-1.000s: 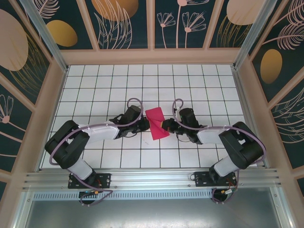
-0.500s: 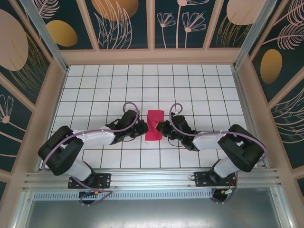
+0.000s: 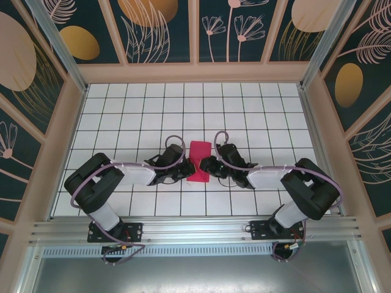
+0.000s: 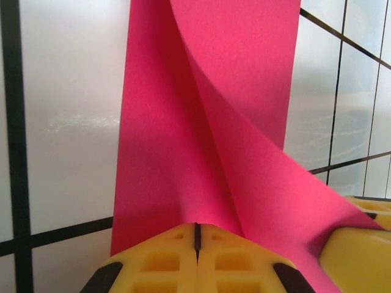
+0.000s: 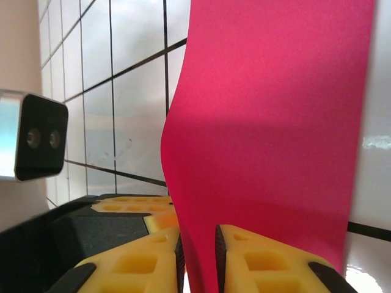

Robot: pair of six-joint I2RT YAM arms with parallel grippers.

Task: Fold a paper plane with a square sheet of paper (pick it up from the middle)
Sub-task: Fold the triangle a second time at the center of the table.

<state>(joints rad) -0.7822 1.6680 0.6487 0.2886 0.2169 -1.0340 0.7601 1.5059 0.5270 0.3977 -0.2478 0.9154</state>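
The square sheet of paper is magenta-red and folded into a strip about one tile wide, not a dart shape. It lies near the table's middle with its near end raised between both grippers. My left gripper is shut on the strip's near left edge. In the left wrist view its yellow jaws meet on the paper, whose upper layer curls up to the right. My right gripper stands slightly open. In the right wrist view the paper's folded edge runs loosely through its parted jaws.
White tiles with black grid lines cover the table, and patterned walls close it in on three sides. The two grippers nearly touch: a right finger shows in the left wrist view, and the left fingers show in the right wrist view.
Both grippers have drawn closer together and slightly toward me, carrying the strip with them. The strip has gone from tilted to straight. The right jaws, shut before, have parted a little.
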